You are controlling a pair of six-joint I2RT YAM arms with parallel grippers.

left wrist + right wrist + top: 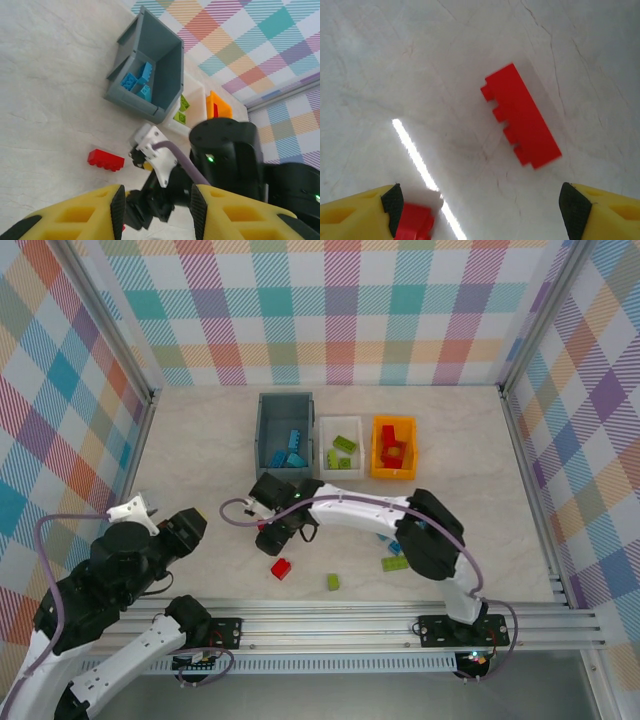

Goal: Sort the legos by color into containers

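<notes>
Legos [286, 456] in blue sit in the grey-blue bin [263, 430]. Just right of it the white bin [341, 420] holds green ones [344, 445], and past that the orange bin [376, 465] holds red ones [392, 435]. In front of the grey-blue bin, the right gripper [482, 210] hangs spread wide over a long red brick [522, 120] lying on the table [200, 440], with a second red brick [415, 222] beside one finger. Front-left of that bin, the left gripper [157, 205] is partly spread, with nothing between its fingers. Front-right lie two green bricks [395, 562] and a blue brick [395, 547].
</notes>
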